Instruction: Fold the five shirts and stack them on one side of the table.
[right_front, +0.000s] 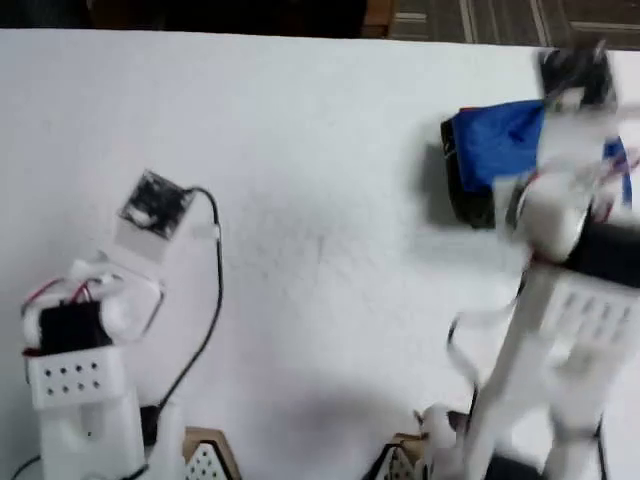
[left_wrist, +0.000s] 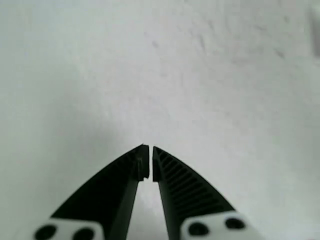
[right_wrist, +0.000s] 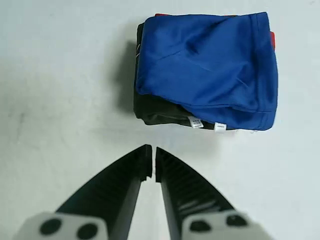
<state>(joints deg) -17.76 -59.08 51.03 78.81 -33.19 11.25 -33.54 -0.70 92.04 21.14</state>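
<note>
A stack of folded shirts lies at the table's far right, a blue shirt on top, a black one under it and a red edge showing at the side. My right gripper hovers shut just short of the stack, nothing between its fingers. The right arm stands over the table's right side, partly covering the stack. My left gripper is shut and empty above bare white table. The left arm sits folded at the near left.
The white table spreads wide between the arms. A black cable runs from the left arm's wrist camera down to the near edge. Arm bases stand at the near edge.
</note>
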